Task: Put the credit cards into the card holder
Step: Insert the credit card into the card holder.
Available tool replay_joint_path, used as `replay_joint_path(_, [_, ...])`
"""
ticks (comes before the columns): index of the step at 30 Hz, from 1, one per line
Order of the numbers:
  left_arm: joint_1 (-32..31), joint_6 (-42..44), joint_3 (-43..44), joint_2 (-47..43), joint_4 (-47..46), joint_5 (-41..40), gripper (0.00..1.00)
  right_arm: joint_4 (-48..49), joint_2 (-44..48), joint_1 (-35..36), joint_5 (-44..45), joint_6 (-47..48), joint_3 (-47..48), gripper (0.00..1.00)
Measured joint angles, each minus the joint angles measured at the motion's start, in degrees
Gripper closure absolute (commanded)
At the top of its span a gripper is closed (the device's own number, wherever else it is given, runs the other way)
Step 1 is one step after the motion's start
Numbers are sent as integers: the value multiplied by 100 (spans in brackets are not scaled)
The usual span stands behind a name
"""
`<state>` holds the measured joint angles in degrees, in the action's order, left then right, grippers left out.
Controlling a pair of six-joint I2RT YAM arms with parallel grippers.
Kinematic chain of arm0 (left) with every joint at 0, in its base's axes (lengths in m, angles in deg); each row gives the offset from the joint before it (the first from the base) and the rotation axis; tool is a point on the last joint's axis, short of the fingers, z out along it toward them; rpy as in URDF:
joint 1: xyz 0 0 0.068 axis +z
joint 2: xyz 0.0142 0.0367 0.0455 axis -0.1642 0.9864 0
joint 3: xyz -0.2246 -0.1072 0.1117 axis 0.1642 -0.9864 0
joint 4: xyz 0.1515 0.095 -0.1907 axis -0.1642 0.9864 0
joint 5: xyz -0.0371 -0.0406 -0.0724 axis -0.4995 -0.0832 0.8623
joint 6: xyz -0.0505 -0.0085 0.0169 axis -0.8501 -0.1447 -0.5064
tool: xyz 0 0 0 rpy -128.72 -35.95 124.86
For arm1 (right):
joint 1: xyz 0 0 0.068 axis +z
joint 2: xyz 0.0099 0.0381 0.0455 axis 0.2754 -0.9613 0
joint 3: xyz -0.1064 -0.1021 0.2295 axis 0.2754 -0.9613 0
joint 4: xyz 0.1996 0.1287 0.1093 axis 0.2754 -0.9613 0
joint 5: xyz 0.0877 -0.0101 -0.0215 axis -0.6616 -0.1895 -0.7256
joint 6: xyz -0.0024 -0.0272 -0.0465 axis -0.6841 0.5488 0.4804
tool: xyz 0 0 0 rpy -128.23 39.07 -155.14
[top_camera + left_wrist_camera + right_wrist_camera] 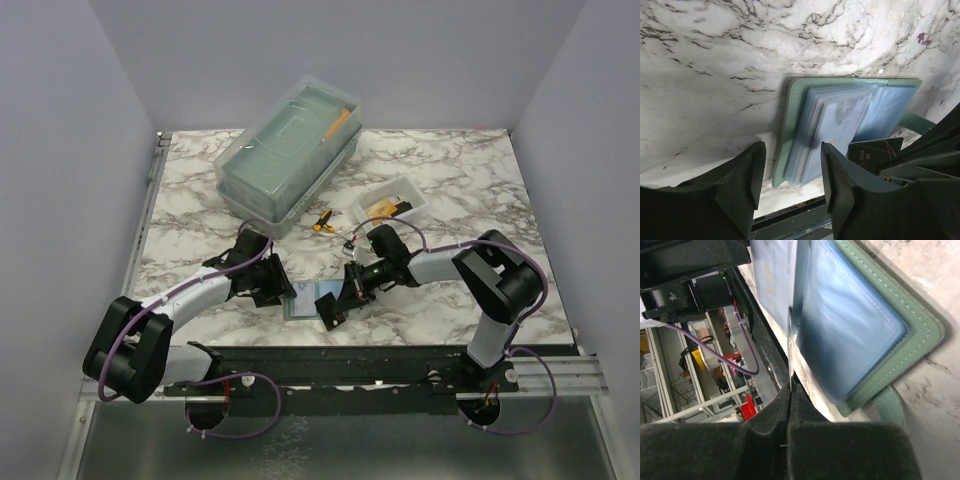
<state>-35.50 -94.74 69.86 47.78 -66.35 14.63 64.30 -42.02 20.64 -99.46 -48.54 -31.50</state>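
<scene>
The card holder (305, 299) lies open near the table's front edge, grey-green with pale clear pockets (840, 120). My right gripper (345, 292) is shut on a black credit card (874, 152) and holds it tilted at the holder's right panel. In the right wrist view that card (790, 347) shows edge-on, pinched between the closed jaws (791, 390), next to the holder (860, 325). My left gripper (790, 175) stands open over the holder's left edge, with that edge between its fingers (747, 172).
A large translucent lidded box (290, 155) stands at the back left. A small white tray (390, 200) with something gold-yellow in it sits behind the right gripper. A yellow-handled tool (322, 222) lies between them. The table's front edge (790, 215) is right below the holder.
</scene>
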Motion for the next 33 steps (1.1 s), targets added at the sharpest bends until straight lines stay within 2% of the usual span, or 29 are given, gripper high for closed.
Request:
replay_joint_path(25, [-297,-236,-85,-7,-212,-114,50,57,-474,-114,-46,-345,286,100])
replay_joint_path(33, [-334,-275,-136,-7,-302,-120,53,155,-675,-138,-138,-404,448,100])
